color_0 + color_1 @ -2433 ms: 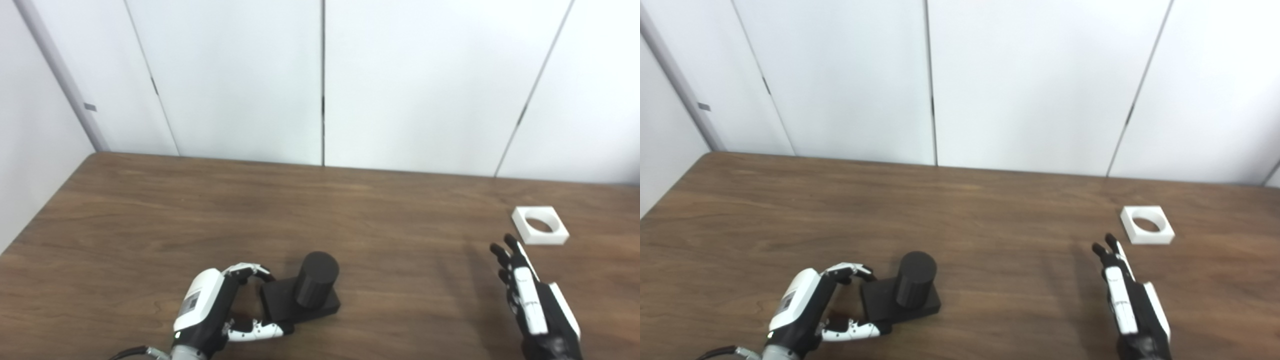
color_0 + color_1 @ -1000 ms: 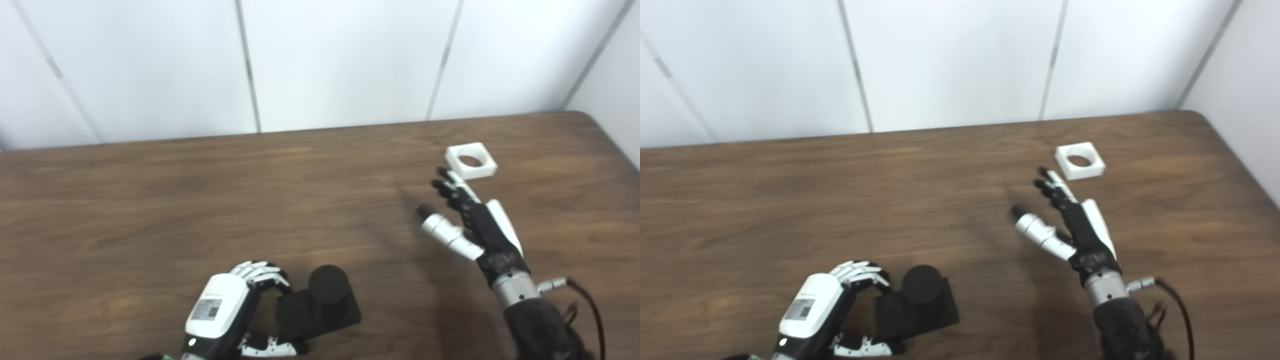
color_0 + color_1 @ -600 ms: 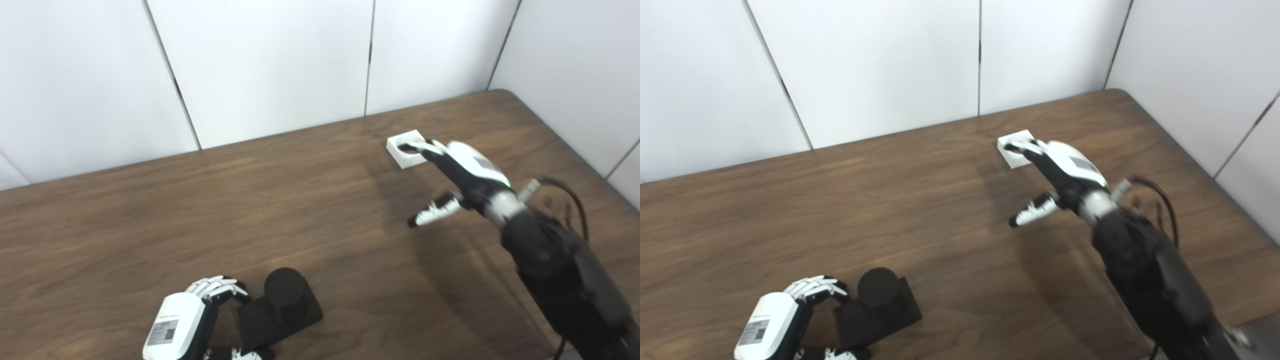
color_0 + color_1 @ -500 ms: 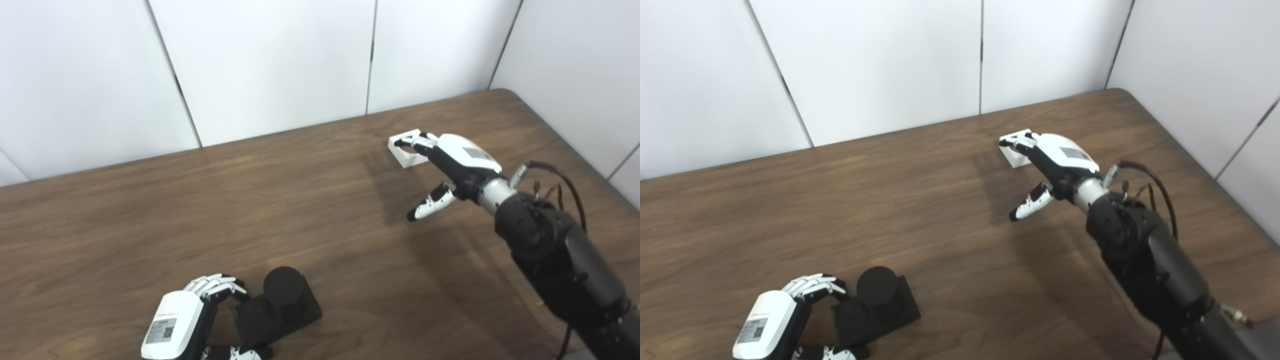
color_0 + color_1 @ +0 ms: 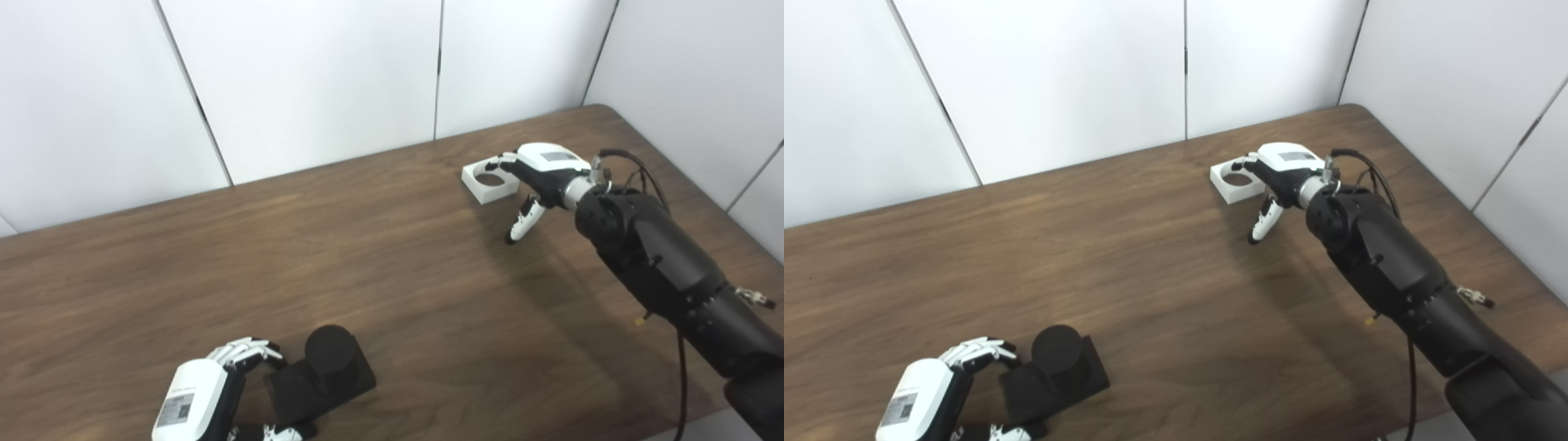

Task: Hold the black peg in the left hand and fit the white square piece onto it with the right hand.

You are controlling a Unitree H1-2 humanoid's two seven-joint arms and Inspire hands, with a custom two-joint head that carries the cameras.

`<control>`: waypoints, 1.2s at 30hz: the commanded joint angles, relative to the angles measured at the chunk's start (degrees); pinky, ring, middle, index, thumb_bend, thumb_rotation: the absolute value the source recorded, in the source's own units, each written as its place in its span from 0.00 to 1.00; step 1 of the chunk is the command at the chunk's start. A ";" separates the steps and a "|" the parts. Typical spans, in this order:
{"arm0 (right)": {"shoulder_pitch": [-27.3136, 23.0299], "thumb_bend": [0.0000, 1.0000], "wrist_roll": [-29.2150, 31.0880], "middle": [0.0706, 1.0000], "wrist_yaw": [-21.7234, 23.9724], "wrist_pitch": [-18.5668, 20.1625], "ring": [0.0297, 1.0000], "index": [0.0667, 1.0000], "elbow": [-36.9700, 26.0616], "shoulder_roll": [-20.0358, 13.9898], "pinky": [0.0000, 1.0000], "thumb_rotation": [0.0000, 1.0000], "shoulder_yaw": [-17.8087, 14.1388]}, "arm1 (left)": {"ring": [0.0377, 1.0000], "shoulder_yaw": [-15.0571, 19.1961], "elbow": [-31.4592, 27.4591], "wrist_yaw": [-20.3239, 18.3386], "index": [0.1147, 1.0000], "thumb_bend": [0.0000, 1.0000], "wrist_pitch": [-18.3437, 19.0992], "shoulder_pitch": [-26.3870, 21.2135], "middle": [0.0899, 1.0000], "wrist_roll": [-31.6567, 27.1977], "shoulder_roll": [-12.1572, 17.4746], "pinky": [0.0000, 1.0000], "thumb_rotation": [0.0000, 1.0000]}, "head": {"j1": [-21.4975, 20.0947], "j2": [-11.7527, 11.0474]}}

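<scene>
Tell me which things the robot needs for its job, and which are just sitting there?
Needed for the job:
- black peg on its square base, held at the base by the left hand
- white square piece with a round hole, the right hand reaching over it

Just there:
- wooden table
- white wall panels
- nothing else lies on the table

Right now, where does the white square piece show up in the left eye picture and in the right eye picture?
Left eye view: white square piece, upper right of centre, at the right hand fingertips.
Right eye view: same piece, shifted leftward, just right of centre.
Shared landmark: the table far right corner behind it.
</scene>
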 commanded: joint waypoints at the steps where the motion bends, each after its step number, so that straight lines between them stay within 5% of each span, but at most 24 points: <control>1: -3.60 0.84 -1.27 0.95 -2.15 -1.63 1.00 0.89 1.13 -1.89 1.00 0.17 -0.19 | 0.79 0.29 1.01 -3.69 0.42 0.52 2.05 2.29 0.71 0.25 1.93 0.74 0.04 | -0.13 0.03; 16: -10.62 0.85 -0.96 0.96 -6.79 -4.32 1.00 0.90 11.97 -0.95 0.98 0.18 1.23 | 0.78 -0.41 0.55 -3.46 0.42 0.52 0.16 3.04 0.70 0.87 2.15 0.74 0.04 | 0.11 -0.06; 36: -15.30 0.85 -2.02 0.93 -6.40 -4.57 0.98 0.85 18.34 -0.77 0.93 0.18 6.83 | 0.78 -1.11 -2.56 -5.49 0.42 0.52 1.10 3.81 0.71 1.11 1.30 0.75 0.04 | 0.72 0.31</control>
